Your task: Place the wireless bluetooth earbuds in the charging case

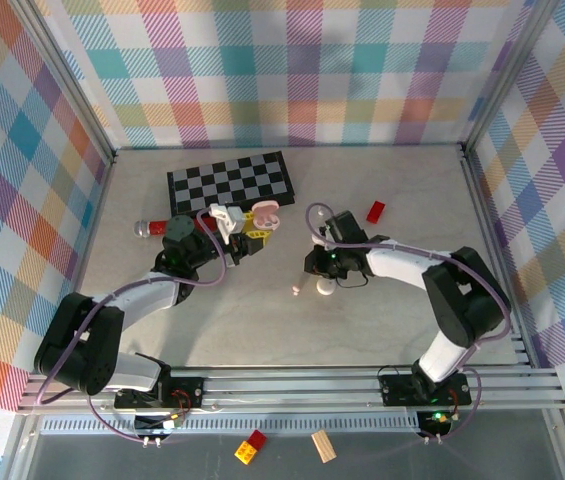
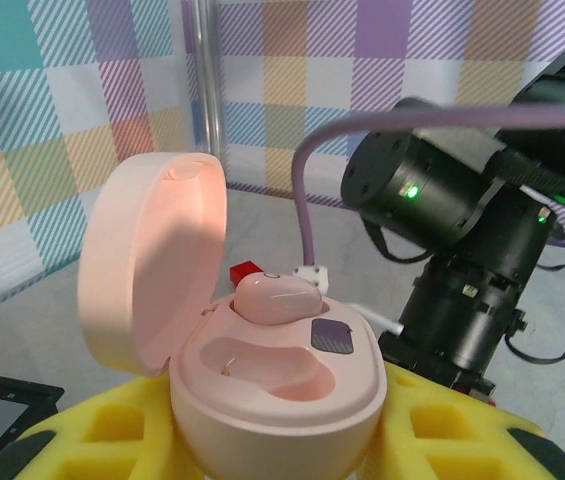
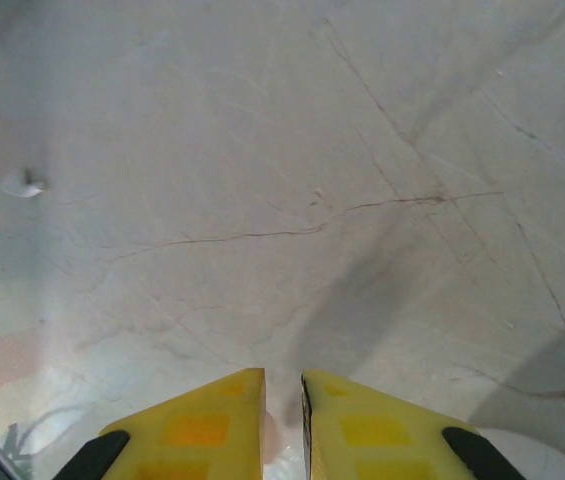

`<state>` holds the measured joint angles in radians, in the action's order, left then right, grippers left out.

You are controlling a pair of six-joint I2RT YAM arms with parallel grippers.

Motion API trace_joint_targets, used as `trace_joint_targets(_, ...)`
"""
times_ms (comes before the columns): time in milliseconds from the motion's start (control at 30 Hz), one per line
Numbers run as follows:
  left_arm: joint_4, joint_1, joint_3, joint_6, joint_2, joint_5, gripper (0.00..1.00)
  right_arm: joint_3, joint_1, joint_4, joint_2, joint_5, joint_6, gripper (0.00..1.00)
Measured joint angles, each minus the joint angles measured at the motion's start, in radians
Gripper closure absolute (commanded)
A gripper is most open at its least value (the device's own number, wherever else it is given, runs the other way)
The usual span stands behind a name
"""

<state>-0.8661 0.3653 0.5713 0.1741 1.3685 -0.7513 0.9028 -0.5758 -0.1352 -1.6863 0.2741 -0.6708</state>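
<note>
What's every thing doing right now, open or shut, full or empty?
charging case: open, lid up, near slot empty.
pink earbud: resting in the far slot.
left gripper: shut on the charging case.
right gripper: part open.
loose earbud: lying on the table.

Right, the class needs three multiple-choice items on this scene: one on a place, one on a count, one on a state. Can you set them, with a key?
1. Where on the table does the checkered board lie?
A) at the far side
B) beside the arm bases
C) at the right edge

2. How many earbuds sit in the pink charging case?
A) none
B) two
C) one

3. The case's lid is:
A) shut
B) open
C) lying loose on the table

Key:
1 A, the board lies along the far edge.
2 C, one pink earbud sits in the far well and the near well is bare.
3 B, the lid stands hinged up beside the wells.
</note>
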Motion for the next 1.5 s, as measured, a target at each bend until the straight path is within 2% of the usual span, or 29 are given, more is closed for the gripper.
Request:
trace_joint_targets(100,0.001,0.000,-0.006,0.003,-0.014,0.006,0.65,0.023,0.000,-0.002,-0.036,0.006,0.006,0.82)
trace_joint_targets(367,0.001,-0.010,-0.007,-0.001,-0.042,0.021,0.65,0.037,0.000,-0.001,-0.024,0.020,0.051,0.66)
trace_joint_targets(667,-0.129,-0.081,-0.052,-0.111,-0.019,0.040,0.65,0.075,-0.040,0.005,-0.038,0.091,0.067,0.53)
trace_joint_targets(1000,-0.159,-0.138,-0.079,-0.159,-0.030,0.102,0.65,0.207,-0.152,0.012,-0.158,0.135,0.066,0.52)
trace_joint_targets(1333,-0.188,-0.240,-0.091,-0.204,-0.038,0.175,0.66,0.325,-0.251,-0.163,-0.212,-0.046,0.093,0.56)
trace_joint_targets(1500,-0.191,-0.262,-0.091,-0.216,-0.044,0.193,0.66,0.387,-0.291,-0.237,-0.261,-0.114,0.111,0.58)
